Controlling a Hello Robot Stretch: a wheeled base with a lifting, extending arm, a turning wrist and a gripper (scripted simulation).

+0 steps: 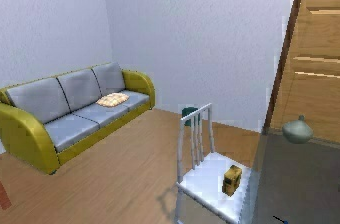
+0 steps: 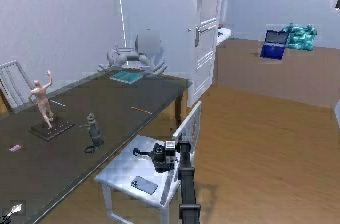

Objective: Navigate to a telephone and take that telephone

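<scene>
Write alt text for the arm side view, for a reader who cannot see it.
The robot's dark arm rises from the bottom edge, its claw at a white chair whose seat bears a flat dark object. Beside it, a long dark table carries a pale figurine and a small dark statuette.

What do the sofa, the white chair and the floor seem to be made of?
Sofa: olive shell looks smooth with a faint sheen, perhaps leather or vinyl; its grey cushions look matte, like fabric. White chair: thin slats and an even pale finish suggest painted metal or wood; I cannot tell which. Floor: warm brown with streaks, apparently wood boards.
</scene>
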